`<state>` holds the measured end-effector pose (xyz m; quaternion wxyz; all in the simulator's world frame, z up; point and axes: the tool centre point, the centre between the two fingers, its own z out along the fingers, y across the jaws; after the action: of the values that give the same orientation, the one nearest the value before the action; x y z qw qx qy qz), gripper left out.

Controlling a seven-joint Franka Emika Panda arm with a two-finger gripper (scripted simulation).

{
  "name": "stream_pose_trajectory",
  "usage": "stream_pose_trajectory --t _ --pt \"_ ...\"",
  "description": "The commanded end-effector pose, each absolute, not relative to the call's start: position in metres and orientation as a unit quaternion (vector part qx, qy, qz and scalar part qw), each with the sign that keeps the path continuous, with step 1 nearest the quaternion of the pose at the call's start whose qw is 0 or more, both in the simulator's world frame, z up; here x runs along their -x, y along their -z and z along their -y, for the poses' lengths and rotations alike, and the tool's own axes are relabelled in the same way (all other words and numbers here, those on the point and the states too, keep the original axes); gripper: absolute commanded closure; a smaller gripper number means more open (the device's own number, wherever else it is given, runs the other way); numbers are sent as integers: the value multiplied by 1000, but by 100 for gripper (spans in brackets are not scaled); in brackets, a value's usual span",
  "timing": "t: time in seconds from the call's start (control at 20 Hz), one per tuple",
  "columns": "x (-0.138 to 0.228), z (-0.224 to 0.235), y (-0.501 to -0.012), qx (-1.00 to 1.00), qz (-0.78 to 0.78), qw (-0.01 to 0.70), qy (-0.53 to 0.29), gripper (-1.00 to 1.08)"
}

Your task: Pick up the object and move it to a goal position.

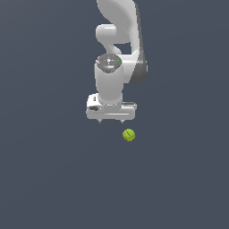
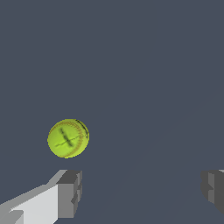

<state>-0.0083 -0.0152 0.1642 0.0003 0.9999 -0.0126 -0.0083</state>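
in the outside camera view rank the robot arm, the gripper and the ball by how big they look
1. Robot arm, largest.
2. Gripper, its white body wide under the wrist.
3. Ball, by far the smallest.

Plain dark grey-blue ground [image 1: 44,179], flat and unmarked throughout
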Motion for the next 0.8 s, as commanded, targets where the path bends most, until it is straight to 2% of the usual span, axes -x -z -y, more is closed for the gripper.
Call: stream_pose_trajectory --t 0.0,0.4,0.75 --pt "8 15 -164 -1000 13 0 8 -92" --pt "15 35 -155 -1000 5 14 24 -92" --pt "15 34 -154 -1000 7 15 24 -92"
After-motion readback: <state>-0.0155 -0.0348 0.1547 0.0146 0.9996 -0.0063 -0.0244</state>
